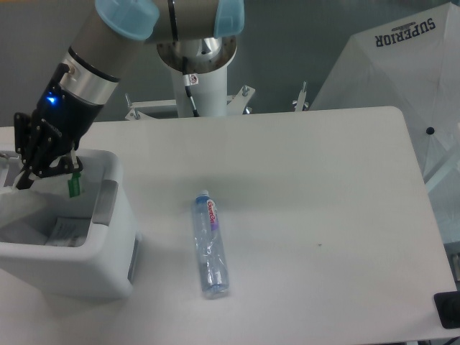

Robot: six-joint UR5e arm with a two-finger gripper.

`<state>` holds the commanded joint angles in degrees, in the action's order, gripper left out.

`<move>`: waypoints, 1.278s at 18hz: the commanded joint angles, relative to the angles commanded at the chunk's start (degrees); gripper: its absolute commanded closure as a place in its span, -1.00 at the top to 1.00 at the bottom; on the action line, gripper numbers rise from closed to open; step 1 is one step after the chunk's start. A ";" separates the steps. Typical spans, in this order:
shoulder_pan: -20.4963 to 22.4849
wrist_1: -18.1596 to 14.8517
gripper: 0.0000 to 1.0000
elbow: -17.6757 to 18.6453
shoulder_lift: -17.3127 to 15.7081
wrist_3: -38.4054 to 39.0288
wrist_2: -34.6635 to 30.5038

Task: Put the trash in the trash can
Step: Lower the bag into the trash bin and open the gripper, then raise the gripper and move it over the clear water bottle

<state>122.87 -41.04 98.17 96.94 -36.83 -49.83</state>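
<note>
The white trash can (79,269) with a grey side panel stands at the table's left edge. My gripper (44,162) hovers over its open top, shut on the thin white plastic bag (16,201), which sags into the can. The bag's green edge strip (72,185) dangles just below the fingers, near the can's right rim. Lying on its side in the middle of the table is the small clear bottle (210,244) with a red-blue label, its cap pointing toward my base. It is well to the right of the can and untouched.
A white paper scrap (65,230) lies on the can's bottom. The arm's white pedestal (195,68) rises behind the table's far edge. A white "SUPERIOR" umbrella (402,79) stands off the right side. A black object (448,310) sits at the lower right corner.
</note>
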 joint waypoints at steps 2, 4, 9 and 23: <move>-0.09 0.09 -1.00 -0.26 0.70 -0.18 -2.27; -0.44 0.18 -1.00 -0.35 1.23 -0.26 -3.78; -0.44 0.09 -0.98 -0.53 1.50 -0.18 -3.87; 0.09 0.35 0.99 -2.90 -0.79 2.54 -3.78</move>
<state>122.96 -40.69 95.28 96.15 -34.29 -53.61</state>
